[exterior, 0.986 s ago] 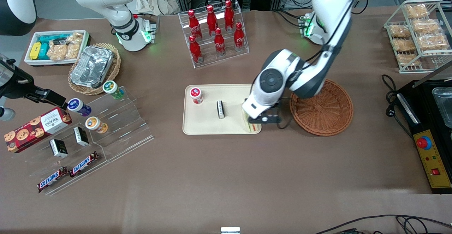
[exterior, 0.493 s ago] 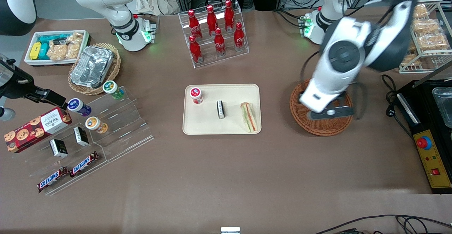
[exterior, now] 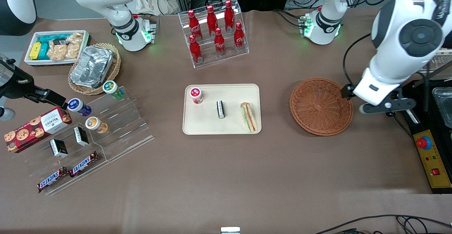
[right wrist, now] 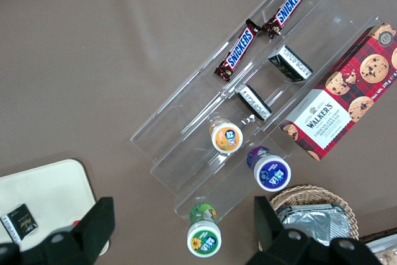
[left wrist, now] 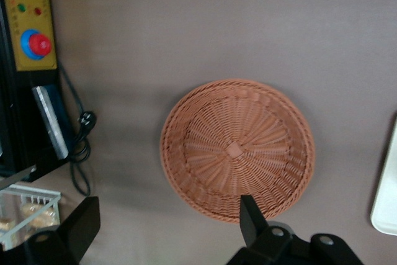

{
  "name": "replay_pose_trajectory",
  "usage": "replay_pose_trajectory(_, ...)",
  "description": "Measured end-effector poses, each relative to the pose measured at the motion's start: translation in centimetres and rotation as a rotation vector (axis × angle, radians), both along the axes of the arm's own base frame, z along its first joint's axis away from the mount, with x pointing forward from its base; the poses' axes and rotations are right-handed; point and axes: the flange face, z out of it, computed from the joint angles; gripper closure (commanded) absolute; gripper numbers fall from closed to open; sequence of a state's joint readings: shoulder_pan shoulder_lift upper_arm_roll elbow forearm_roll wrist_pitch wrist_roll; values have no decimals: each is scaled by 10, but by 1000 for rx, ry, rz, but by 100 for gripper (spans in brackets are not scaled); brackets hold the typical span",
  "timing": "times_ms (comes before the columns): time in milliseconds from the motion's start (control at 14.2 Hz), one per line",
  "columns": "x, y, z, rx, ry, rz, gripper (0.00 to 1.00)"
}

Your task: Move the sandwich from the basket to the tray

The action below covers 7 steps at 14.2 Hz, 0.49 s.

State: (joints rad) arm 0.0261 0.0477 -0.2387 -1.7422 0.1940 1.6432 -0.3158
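The sandwich (exterior: pixel 249 117) lies on the cream tray (exterior: pixel 204 125), at the tray's edge nearest the basket, filling layers showing. The reddish-brown wicker basket (exterior: pixel 321 107) beside the tray holds nothing. It also shows in the left wrist view (left wrist: pixel 237 150), with a corner of the tray (left wrist: pixel 388 198). My left gripper (exterior: pixel 383 106) hangs high above the table just past the basket's rim, toward the working arm's end. Its fingers (left wrist: pixel 251 218) stand wide apart and hold nothing; the gripper (left wrist: pixel 167 223) is over bare table beside the basket.
A red-lidded cup (exterior: pixel 196 95) and a small black box (exterior: pixel 220 109) stand on the tray. A black control box with a red button (exterior: pixel 432 156) and its cable lie beside the gripper. A wire rack of bagged snacks (exterior: pixel 416 33) and a cola bottle rack (exterior: pixel 215 33) stand farther from the camera.
My gripper let go of the sandwich on the tray, rose, and swung over the basket to just past its rim toward the working arm's end. The sandwich stays on the tray.
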Motion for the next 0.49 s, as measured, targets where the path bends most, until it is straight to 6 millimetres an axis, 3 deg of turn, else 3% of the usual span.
replay_pose_trajectory(211, -7, 32, 13, -28, 26, 37, 0)
replay_pose_trajectory(352, -15, 56, 31, -56, 40, -50, 0)
replay_pose_trajectory(493, -28, 64, 54, -66, 38, -165, 0)
